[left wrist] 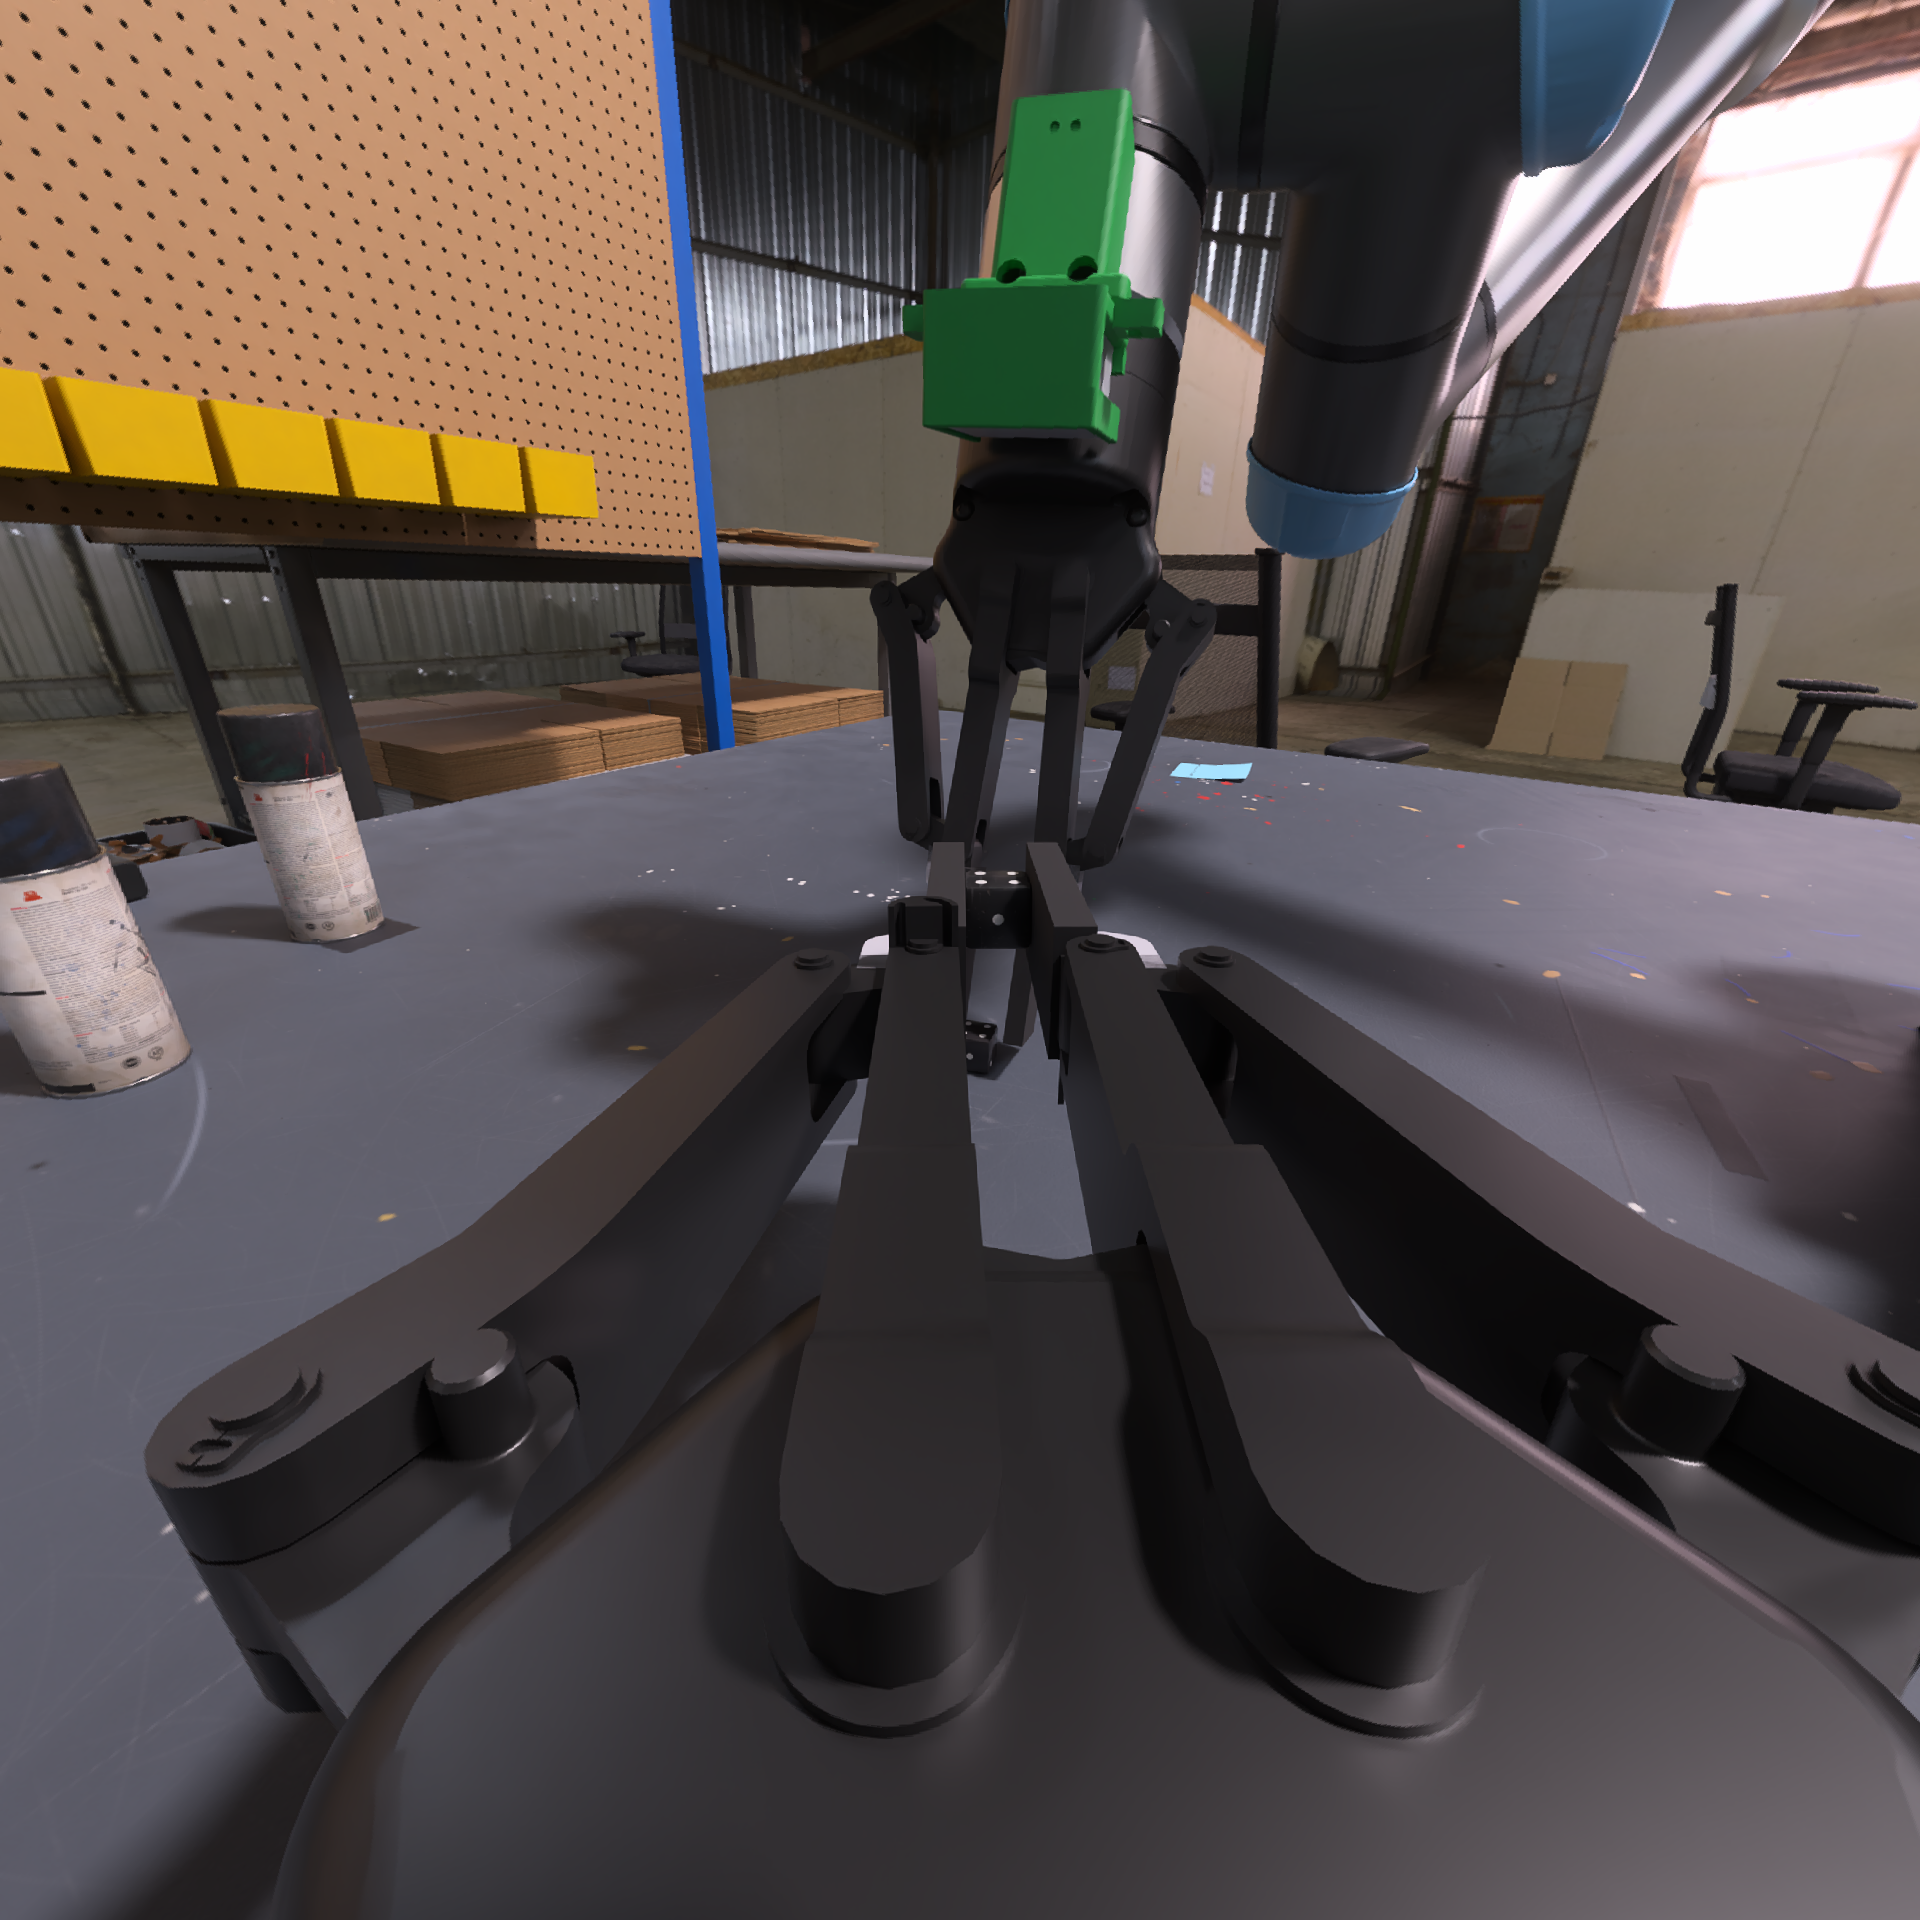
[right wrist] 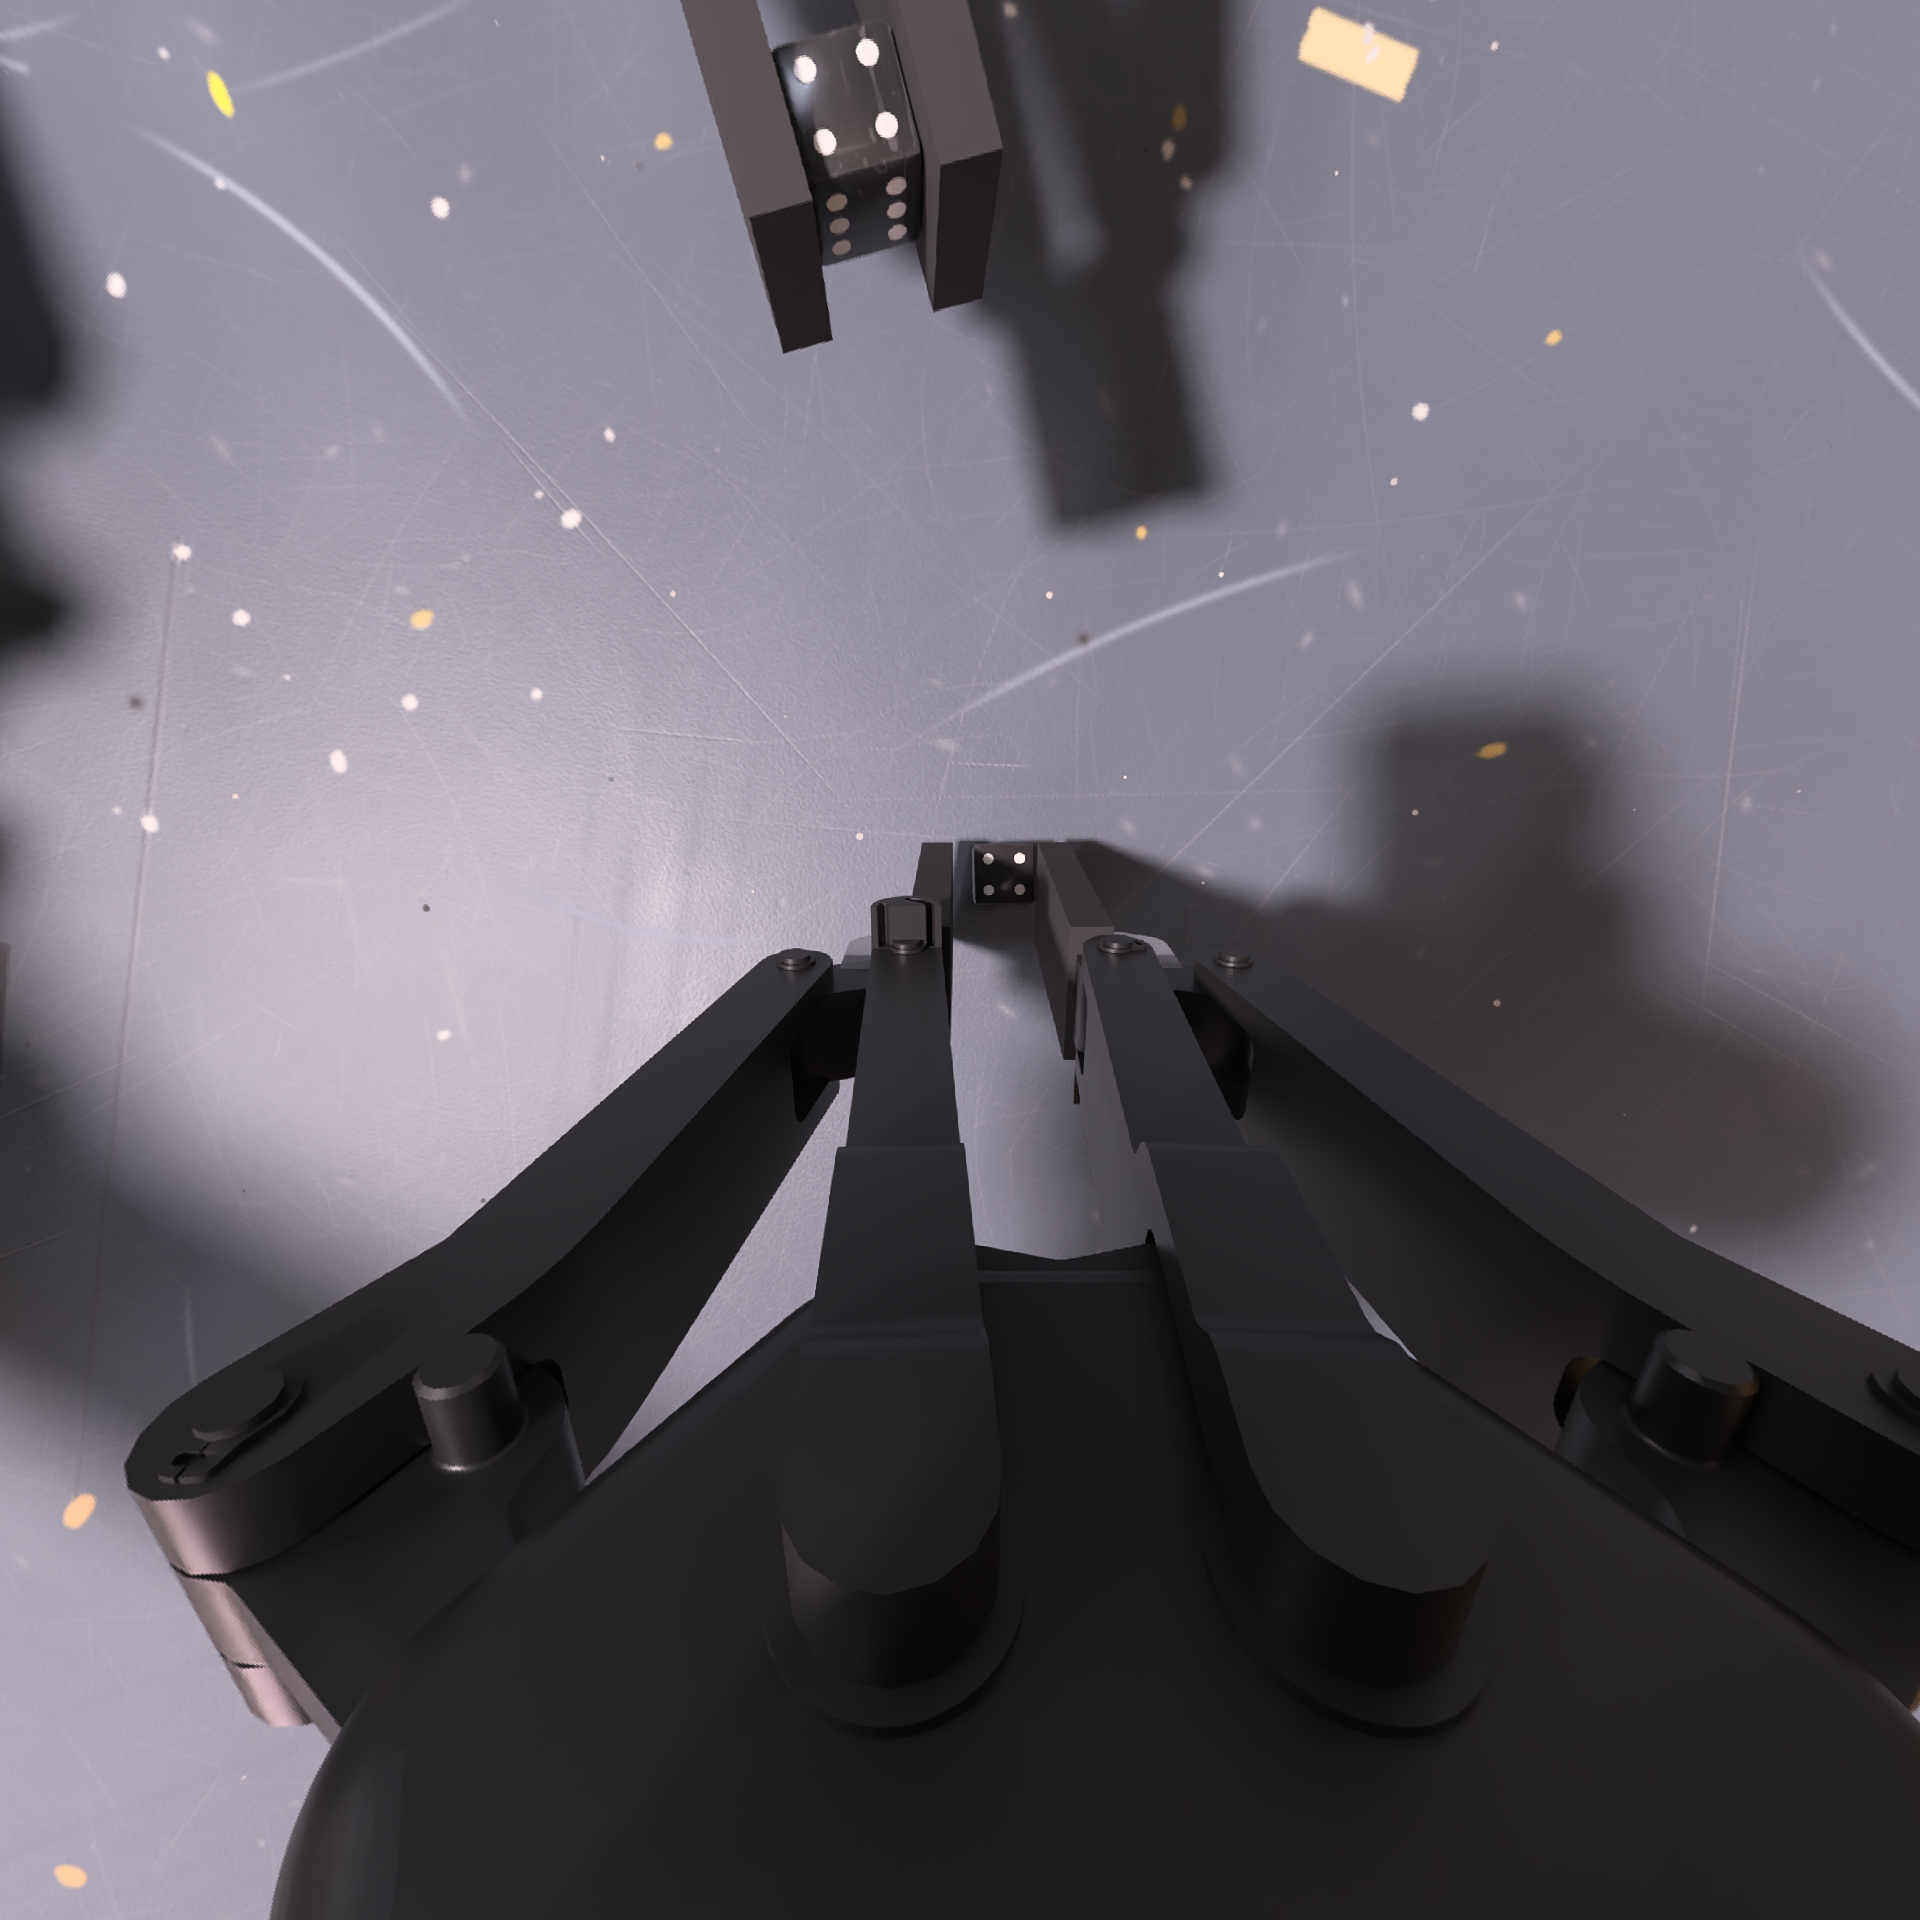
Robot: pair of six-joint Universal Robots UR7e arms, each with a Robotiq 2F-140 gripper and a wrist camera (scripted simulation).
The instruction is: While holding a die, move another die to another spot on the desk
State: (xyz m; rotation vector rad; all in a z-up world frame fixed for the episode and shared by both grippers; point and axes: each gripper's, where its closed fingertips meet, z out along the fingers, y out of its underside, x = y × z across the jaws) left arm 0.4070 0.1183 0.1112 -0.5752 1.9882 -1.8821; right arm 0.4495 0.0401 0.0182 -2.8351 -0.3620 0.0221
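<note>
My left gripper (left wrist: pixel 997 906) is shut on a black die with white pips (left wrist: pixel 1000 902) and holds it above the grey desk (left wrist: pixel 520 1039). That die also shows at the top of the right wrist view (right wrist: pixel 852 125), between the left gripper's pads (right wrist: pixel 795 270). My right gripper (right wrist: pixel 1003 881) points straight down and is slightly open around a second black die (right wrist: pixel 1003 873), low over the desk (right wrist: pixel 520 727). In the left wrist view this second die (left wrist: pixel 980 1039) shows below and just beyond my left fingertips.
Two spray cans (left wrist: pixel 307 821) (left wrist: pixel 73 935) stand at the desk's left. A pegboard with yellow bins (left wrist: pixel 312 447) rises behind them. A blue note (left wrist: pixel 1210 771) lies at the far edge. A yellow patch (right wrist: pixel 1356 52) marks the desk beside the left gripper.
</note>
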